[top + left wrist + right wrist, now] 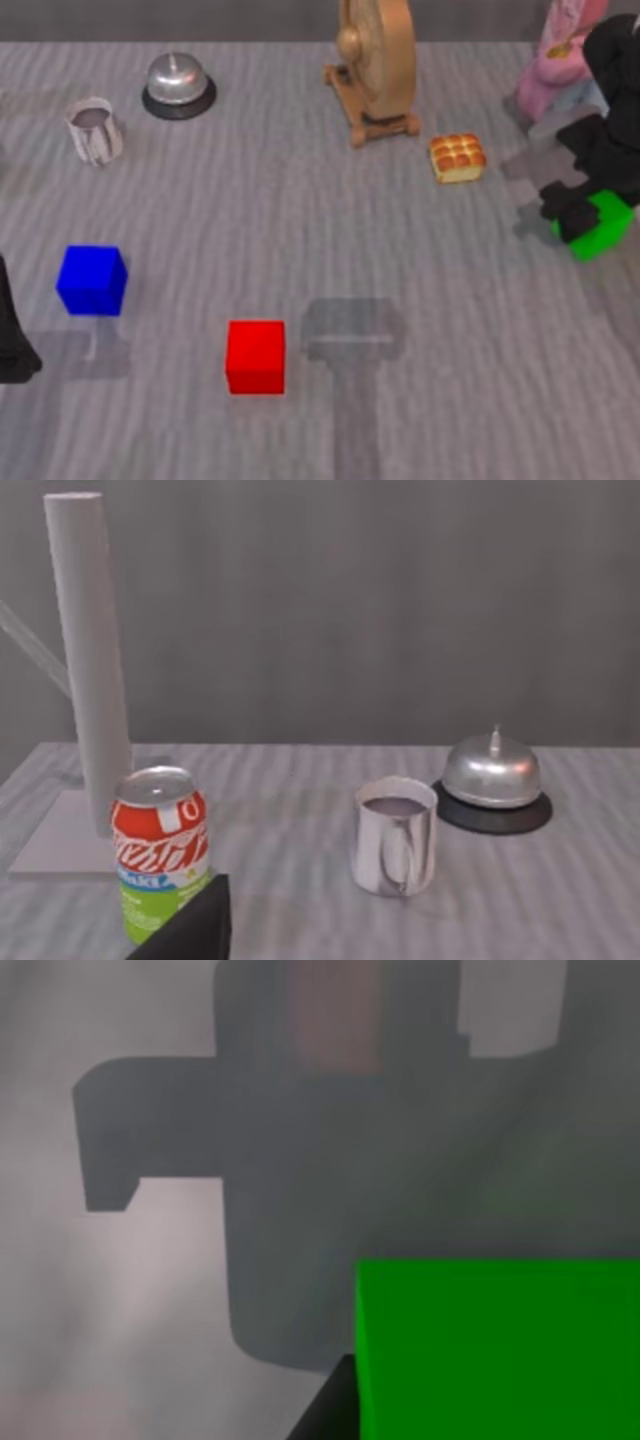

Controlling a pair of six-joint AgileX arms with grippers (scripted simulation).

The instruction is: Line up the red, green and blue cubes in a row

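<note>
Top view: bread [458, 157] (golden) sits near green cube [597, 225].

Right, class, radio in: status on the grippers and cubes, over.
Right gripper shut on green cube, far right. Left gripper parked at left edge. Red cube and blue cube untouched. Path clear.

Three cubes: one red cube [255, 356], one green cube [600, 226], one blue cube [92, 280].

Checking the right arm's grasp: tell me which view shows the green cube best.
The top view: the green cube shows whole at the table's right edge, the right gripper around it. The right wrist view shows only one green face; the left wrist view shows none of it.
</note>
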